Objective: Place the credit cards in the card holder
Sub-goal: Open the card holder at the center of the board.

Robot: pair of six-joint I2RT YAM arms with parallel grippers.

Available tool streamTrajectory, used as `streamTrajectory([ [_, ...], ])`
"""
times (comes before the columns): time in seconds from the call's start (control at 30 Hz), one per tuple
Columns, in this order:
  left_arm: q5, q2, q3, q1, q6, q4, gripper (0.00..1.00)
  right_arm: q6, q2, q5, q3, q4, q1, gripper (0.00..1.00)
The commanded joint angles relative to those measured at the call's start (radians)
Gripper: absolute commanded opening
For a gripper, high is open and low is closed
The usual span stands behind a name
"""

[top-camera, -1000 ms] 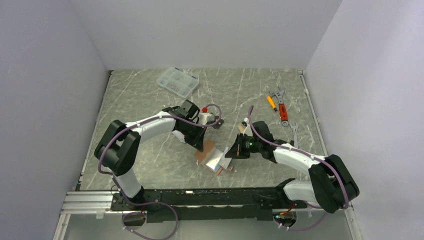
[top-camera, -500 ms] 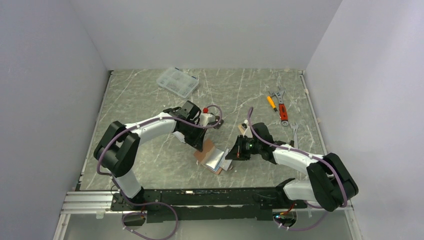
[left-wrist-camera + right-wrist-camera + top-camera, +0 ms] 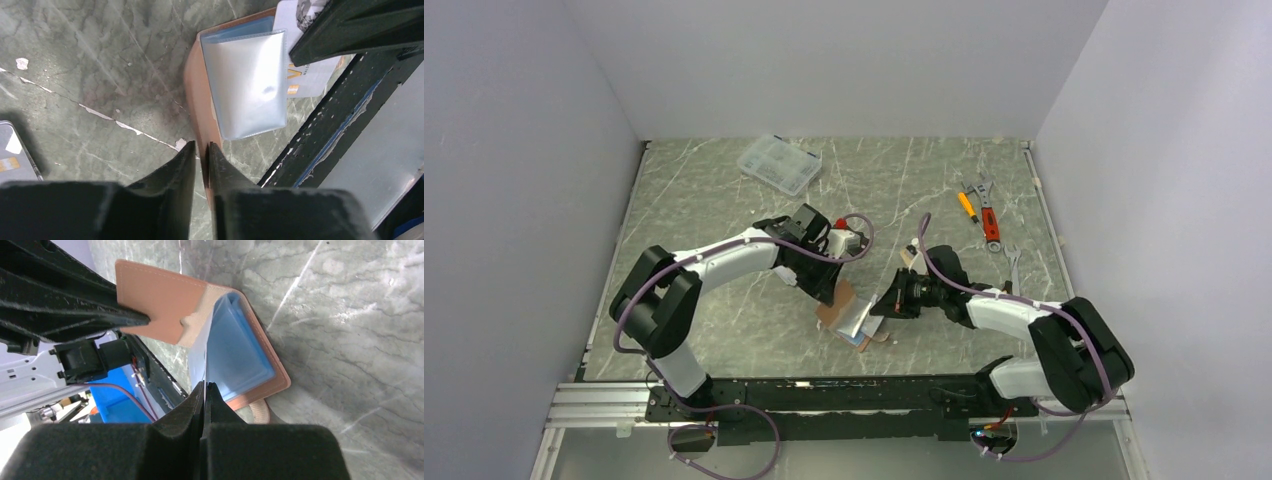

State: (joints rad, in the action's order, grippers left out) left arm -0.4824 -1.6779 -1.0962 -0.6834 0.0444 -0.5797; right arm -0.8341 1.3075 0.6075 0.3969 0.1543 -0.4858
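The pinkish-brown card holder [image 3: 837, 300] lies open between my two arms. Its raised cover [image 3: 197, 90] stands between the fingertips of my left gripper [image 3: 201, 145], which is slightly open around its edge. Clear sleeves [image 3: 250, 85] fan out from the holder's fold. My right gripper [image 3: 205, 385] is shut on a thin silver-grey credit card [image 3: 312, 75], seen almost edge-on [image 3: 200, 355] beside the bluish sleeves [image 3: 240, 350]. The card's far end reaches the holder's fold [image 3: 220, 295]. A silver-grey card with a gold chip [image 3: 10, 150] lies flat on the table at the far left of the left wrist view.
A clear compartment box [image 3: 779, 164] sits at the back left. Wrenches [image 3: 989, 215] and an orange-handled screwdriver [image 3: 967, 207] lie at the back right. Another wrench [image 3: 1014, 265] is just behind the right arm. The black front rail [image 3: 325, 130] runs close beside the holder.
My right gripper has crept slightly left toward the holder with the card. The left arm has shifted a little, with the cover still between its fingers.
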Motion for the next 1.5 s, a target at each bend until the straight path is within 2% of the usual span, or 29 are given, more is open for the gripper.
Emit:
streamTrajectory([
  [0.0, -0.018, 0.057, 0.013, -0.006, -0.013, 0.025, 0.27, -0.074, 0.020, 0.053, -0.007, 0.169, 0.002, 0.00],
  [0.07, -0.039, 0.071, 0.035, -0.005, -0.007, 0.042, 0.39, -0.091, 0.025, 0.064, -0.002, 0.204, -0.002, 0.00],
  [0.17, -0.091, 0.083, 0.054, 0.006, 0.005, 0.071, 0.46, -0.100, 0.036, 0.060, 0.012, 0.224, -0.021, 0.00],
  [0.37, -0.186, 0.055, 0.042, 0.051, 0.028, 0.075, 0.49, -0.133, 0.129, 0.058, 0.036, 0.293, -0.081, 0.00],
  [0.6, -0.304, 0.037, 0.044, 0.114, 0.060, 0.092, 0.55, -0.117, 0.167, 0.058, 0.082, 0.288, -0.097, 0.00],
  [1.0, -0.316, -0.030, -0.014, 0.123, 0.039, 0.043, 0.57, -0.103, 0.244, 0.073, 0.143, 0.286, -0.119, 0.00],
  [1.37, -0.159, -0.061, -0.050, 0.092, -0.004, -0.003, 0.52, -0.106, 0.277, 0.076, 0.148, 0.306, -0.120, 0.00],
  [1.47, -0.156, -0.068, -0.056, 0.072, -0.005, -0.005, 0.53, -0.112, 0.294, 0.082, 0.154, 0.319, -0.121, 0.00],
])
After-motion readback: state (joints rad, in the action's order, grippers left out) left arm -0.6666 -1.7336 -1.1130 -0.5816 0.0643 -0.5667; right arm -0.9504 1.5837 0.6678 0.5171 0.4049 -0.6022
